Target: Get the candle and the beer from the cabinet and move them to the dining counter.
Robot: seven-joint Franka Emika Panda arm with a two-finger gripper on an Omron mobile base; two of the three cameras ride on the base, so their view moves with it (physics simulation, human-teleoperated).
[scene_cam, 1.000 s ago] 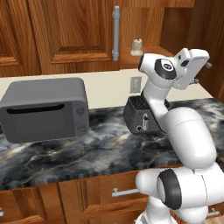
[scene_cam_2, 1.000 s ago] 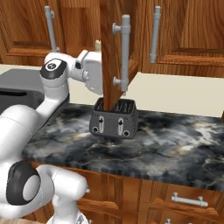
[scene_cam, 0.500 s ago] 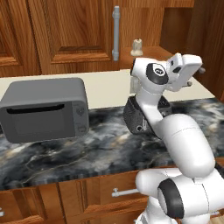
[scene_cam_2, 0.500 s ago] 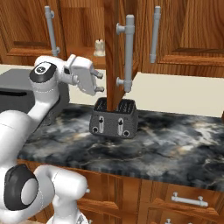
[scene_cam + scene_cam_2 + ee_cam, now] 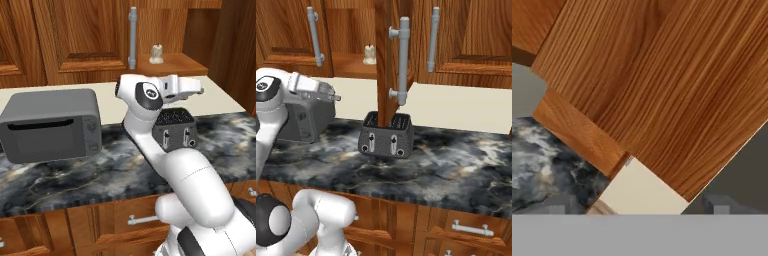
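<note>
The cream candle (image 5: 156, 54) (image 5: 370, 55) stands on the wood shelf of the open cabinet (image 5: 172, 65) (image 5: 348, 66). The cabinet's door (image 5: 384, 60) is swung out and shows edge-on above the toaster. My gripper (image 5: 199, 91) (image 5: 335, 98) is held level above the worktop, below and in front of the shelf, well short of the candle. In the hand view its fingertips (image 5: 558, 205) stand wide apart with nothing between them, facing a wood panel. The beer and the dining counter are out of view.
A grey microwave (image 5: 50, 125) sits on the marble worktop (image 5: 446, 165) at the left. A black toaster (image 5: 175, 131) (image 5: 386, 136) stands right under the open door. Closed wall cabinets with silver bar handles (image 5: 132, 37) (image 5: 432, 40) flank the opening. Drawers run below the worktop.
The arm has swung to the left and the hand has drawn back from the open cabinet door, now a little lower. The jaws have stayed open. The candle has not moved.
</note>
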